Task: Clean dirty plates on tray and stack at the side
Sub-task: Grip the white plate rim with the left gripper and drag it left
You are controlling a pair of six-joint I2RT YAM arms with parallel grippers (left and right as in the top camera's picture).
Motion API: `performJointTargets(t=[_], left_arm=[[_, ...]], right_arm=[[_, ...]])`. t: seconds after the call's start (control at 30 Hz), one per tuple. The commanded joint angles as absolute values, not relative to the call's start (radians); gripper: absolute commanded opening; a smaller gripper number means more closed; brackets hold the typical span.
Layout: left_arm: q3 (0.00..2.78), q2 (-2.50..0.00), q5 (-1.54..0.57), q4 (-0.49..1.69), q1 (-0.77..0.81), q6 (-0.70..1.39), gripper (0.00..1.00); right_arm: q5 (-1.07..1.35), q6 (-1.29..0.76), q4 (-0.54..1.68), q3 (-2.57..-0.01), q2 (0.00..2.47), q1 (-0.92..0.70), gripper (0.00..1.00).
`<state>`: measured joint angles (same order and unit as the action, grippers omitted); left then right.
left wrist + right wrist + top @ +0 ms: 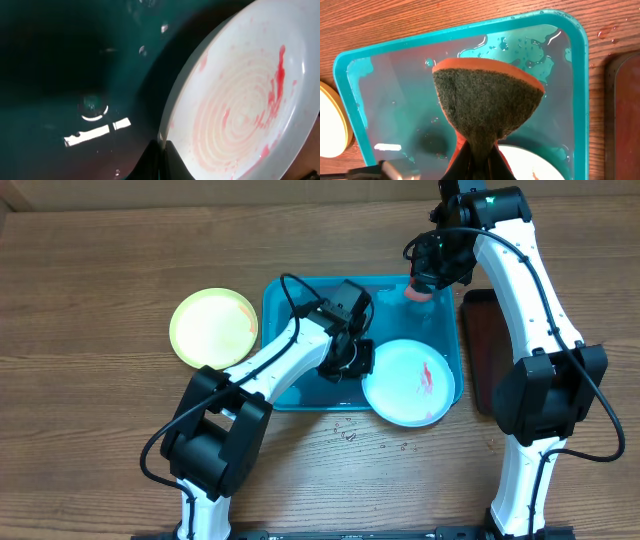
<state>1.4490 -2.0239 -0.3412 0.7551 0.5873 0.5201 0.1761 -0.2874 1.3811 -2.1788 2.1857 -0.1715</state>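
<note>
A pale blue plate (410, 383) with red smears lies at the front right of the teal tray (290, 385), overlapping its front rim. My left gripper (352, 360) is shut on this plate's left rim; in the left wrist view the fingers (162, 155) pinch the rim of the plate (240, 110). My right gripper (428, 280) is shut on an orange sponge with a dark scouring face (487, 102), held above the tray's far right corner (572, 30). A yellow-green plate (212, 327) lies on the table left of the tray. A third plate is not in view.
A dark black-brown tray (484, 350) lies right of the teal tray. Water pools in the teal tray (520, 47). Drops of water lie on the wooden table in front of it (350, 435).
</note>
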Motion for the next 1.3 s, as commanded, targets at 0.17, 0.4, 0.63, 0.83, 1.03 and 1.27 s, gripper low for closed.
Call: performJointTargets(t=[0.17,0.4,0.63,0.83,1.03,1.27], left_arm=[[1.552,-2.039,-0.094,0.78,0.537,0.455,0.04],[1.548,-2.04,0.06,0.796,0.448,0.38,0.04],[1.532,-2.04,0.085,0.78,0.404,0.369,0.31],[1.532,-2.04,0.003,0.804,0.407,0.351,0.61],[1.517,-2.04,-0.05,0.864,0.377,0.52,0.64],[1.481,-2.04,-0.018,0.796,0.347,0.554,0.57]], right_arm=[[0.174,-0.284,1.38,-2.183,2.16,-0.168,0.04],[0.181,-0.284,1.375,-2.172,2.161,-0.174,0.04],[0.181,-0.284,1.375,-2.165,2.161,-0.187,0.04],[0.181,-0.284,1.374,-2.165,2.161,-0.204,0.04],[0.18,-0.284,1.354,-2.165,2.162,-0.241,0.04],[0.18,-0.284,1.317,-2.165,2.162,-0.271,0.04]])
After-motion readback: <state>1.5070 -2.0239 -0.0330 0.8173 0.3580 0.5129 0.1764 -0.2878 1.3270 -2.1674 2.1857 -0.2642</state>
